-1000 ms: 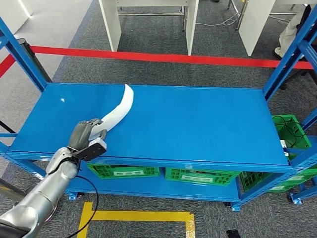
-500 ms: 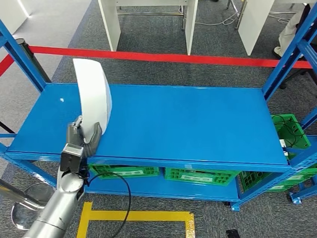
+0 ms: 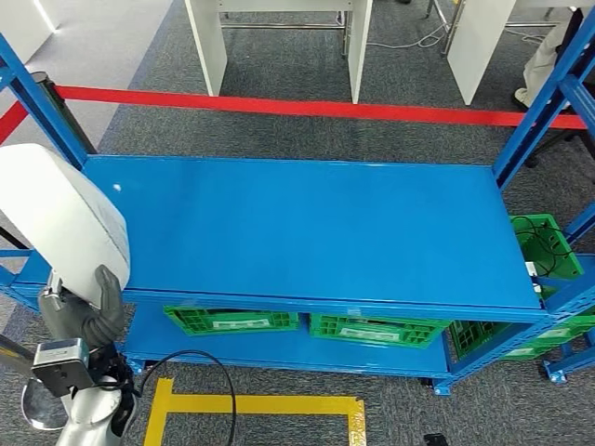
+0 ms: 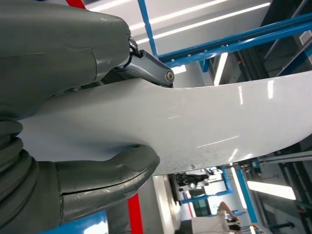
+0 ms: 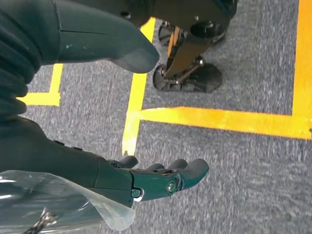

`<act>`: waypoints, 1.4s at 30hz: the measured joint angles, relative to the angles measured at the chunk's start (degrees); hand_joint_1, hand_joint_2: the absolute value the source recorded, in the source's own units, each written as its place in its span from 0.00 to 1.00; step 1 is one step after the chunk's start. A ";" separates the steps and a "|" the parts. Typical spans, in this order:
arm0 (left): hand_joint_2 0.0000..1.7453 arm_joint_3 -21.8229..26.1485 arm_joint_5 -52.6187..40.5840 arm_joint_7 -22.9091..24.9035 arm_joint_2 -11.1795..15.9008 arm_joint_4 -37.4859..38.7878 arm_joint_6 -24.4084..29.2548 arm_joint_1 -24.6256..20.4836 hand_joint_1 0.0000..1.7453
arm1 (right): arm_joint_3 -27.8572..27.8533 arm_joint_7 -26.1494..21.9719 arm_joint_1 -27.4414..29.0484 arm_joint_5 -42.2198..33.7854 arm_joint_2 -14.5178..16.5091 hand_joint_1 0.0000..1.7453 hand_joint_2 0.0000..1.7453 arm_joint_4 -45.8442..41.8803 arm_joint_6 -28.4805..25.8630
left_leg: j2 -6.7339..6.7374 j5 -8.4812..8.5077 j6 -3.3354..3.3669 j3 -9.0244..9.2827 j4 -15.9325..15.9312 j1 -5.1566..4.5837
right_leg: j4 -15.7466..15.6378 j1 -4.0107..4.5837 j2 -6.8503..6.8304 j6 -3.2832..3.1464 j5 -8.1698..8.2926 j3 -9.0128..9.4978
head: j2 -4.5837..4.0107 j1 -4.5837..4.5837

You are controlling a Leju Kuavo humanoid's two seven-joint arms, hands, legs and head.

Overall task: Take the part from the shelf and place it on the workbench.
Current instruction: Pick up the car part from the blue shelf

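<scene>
A: Head view: the left robot hand [image 3: 84, 316] holds the white part [image 3: 59, 223] by its lower end. The part is clear of the blue shelf [image 3: 309, 232], standing up off the shelf's near-left corner, long axis running up and away from the hand toward the shelf's left post.

B: Anything around it?

A: Green crates [image 3: 231, 321] sit under the shelf's top deck. Yellow floor tape [image 3: 259, 405] lies in front of the shelf. White furniture legs [image 3: 210, 46] stand behind the shelf, past a red line [image 3: 316, 109]. The top deck can be made out as a surface to place on. The shelf's left post is just beside the part's upper end, so a swing that way looks risky.

B: Left wrist view?

A: The thumb [image 4: 110, 178] and fingers [image 4: 147, 66] clamp the part [image 4: 206, 126] from both faces. The part's long axis runs straight out from the left hand.

B: Right side?

A: Right wrist view: the right robot hand [image 5: 121, 122] hangs over grey carpet [image 5: 228, 175] and yellow tape [image 5: 221, 119], fingers apart, nothing in it. The left hand has the part, so the carry looks like its job.
</scene>
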 joint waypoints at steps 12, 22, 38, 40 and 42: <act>1.00 4.73 -0.19 0.00 0.01 -1.65 1.50 3.76 1.00 | -1.45 -0.09 0.00 -0.06 0.04 0.00 1.00 0.02 0.24 | -0.01 -0.03 0.06 -0.03 0.15 -0.23 | -0.05 -0.18 -0.02 0.09 0.09 0.01 | 0.00 -0.01; 1.00 6.13 -0.22 0.00 -0.26 -2.14 1.31 4.86 1.00 | -1.75 1.26 -0.13 0.40 0.23 0.00 1.00 0.02 -4.21 | 0.31 0.85 1.71 -0.06 -0.81 0.15 | 1.77 -0.17 -0.33 1.19 -1.20 -1.32 | 0.00 0.11; 1.00 6.60 0.03 0.00 -1.46 -1.67 1.09 4.71 1.00 | -2.68 5.97 -0.27 2.02 0.02 0.00 1.00 0.02 -8.89 | 0.85 -2.75 -1.19 -2.35 4.55 0.56 | -0.39 -0.07 -0.75 -1.11 0.76 -0.57 | 0.00 -0.17; 1.00 6.82 0.13 0.00 -1.60 -1.49 1.21 4.69 1.00 | -2.69 6.31 -0.25 2.30 0.00 0.00 1.00 0.02 -9.35 | 0.90 -6.25 -1.73 -5.97 12.32 0.86 | -0.39 -0.06 -0.85 -1.38 0.69 -0.57 | 0.00 -0.28; 1.00 7.10 0.30 0.00 -1.73 -1.24 1.33 4.76 1.00 | -2.69 6.62 -0.17 2.68 0.00 0.00 1.00 0.02 -9.73 | 0.92 -6.79 -1.95 -8.06 16.37 1.13 | -0.38 -0.06 -0.90 -1.42 0.65 -0.50 | 0.00 -0.28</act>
